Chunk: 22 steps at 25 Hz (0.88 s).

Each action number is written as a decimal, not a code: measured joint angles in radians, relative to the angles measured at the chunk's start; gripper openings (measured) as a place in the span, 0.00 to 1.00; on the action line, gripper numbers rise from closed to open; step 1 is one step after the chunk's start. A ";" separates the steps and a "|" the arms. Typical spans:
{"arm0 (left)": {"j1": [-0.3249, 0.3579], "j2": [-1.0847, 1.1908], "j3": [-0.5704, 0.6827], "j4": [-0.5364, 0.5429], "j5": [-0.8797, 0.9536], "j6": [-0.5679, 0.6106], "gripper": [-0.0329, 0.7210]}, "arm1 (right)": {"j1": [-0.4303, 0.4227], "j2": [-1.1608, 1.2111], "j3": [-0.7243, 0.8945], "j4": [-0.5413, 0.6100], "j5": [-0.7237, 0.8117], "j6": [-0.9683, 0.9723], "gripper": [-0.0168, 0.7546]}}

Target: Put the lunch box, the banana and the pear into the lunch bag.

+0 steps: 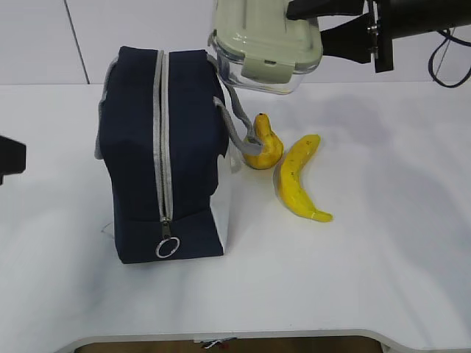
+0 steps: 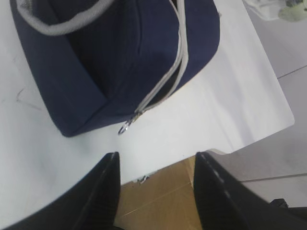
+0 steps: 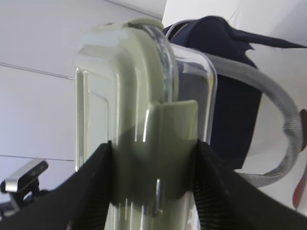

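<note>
Right claw (image 3: pixel 153 191) pinches the lunch box (image 1: pixel 266 43) through its thickness, one black finger on the lid and the other on the base side, and holds it in the air above the far right corner of the lunch bag (image 1: pixel 165 151). In the exterior view the box hangs at the top of the picture, its pale green lid turned toward the camera and a side clip hanging down at its lower edge, the clear base behind it. The right wrist view shows the same grip close up: the lid and clip fill the middle, the bag lies beyond and below.

Left claw (image 2: pixel 156 191) is spread wide and holds nothing; its two dark fingers frame the near edge of the worktop (image 2: pixel 240 96), with the bag just ahead of them.

Largest of the things is the lunch bag, a navy block standing on the white worktop left of centre. Its grey zipper runs along the top and down the near face to a ring pull (image 1: pixel 168 248) low on that face; in the left wrist view the zipper gapes slightly near its lower end. A grey webbing handle (image 1: pixel 234 110) loops off the bag's right side, below the held box.

Next comes the banana (image 1: pixel 298 180), lying on the worktop right of the bag and apart from it, below the right claw.

Smallest is the pear (image 1: pixel 263 145), between bag and banana, just beside the handle loop and near the banana's far tip.
</note>
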 joint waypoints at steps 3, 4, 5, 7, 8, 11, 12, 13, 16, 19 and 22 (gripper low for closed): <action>0.000 0.110 -0.083 -0.018 -0.009 0.063 0.55 | 0.019 0.000 0.000 0.011 0.000 -0.002 0.52; 0.000 0.139 -0.117 -0.022 -0.011 0.075 0.55 | 0.023 0.000 0.000 0.017 0.000 -0.002 0.52; 0.000 0.175 -0.148 -0.024 -0.011 0.082 0.55 | 0.025 0.000 0.000 0.024 0.000 -0.002 0.52; 0.000 0.243 -0.223 -0.024 -0.006 0.095 0.55 | 0.029 0.000 0.000 0.033 0.000 -0.008 0.52; 0.000 0.280 -0.262 -0.024 0.006 0.097 0.55 | 0.031 0.000 0.000 0.035 0.000 -0.008 0.52; 0.000 0.383 -0.368 -0.024 0.047 0.099 0.55 | 0.037 0.000 0.000 0.037 0.000 -0.009 0.52; 0.000 0.418 -0.397 -0.024 0.064 0.099 0.55 | 0.039 0.000 0.000 0.039 0.000 -0.009 0.52; 0.000 0.453 -0.429 -0.024 0.082 0.099 0.55 | 0.039 0.000 0.000 0.039 0.000 -0.011 0.52; -0.005 0.543 -0.510 -0.024 0.129 0.086 0.55 | 0.044 0.000 0.000 0.039 0.000 -0.011 0.52; -0.023 0.619 -0.574 -0.008 0.156 0.073 0.55 | 0.044 0.000 0.000 0.039 0.000 -0.011 0.52; -0.051 0.678 -0.624 0.010 0.166 0.071 0.55 | 0.044 0.000 0.002 0.041 0.000 -0.013 0.52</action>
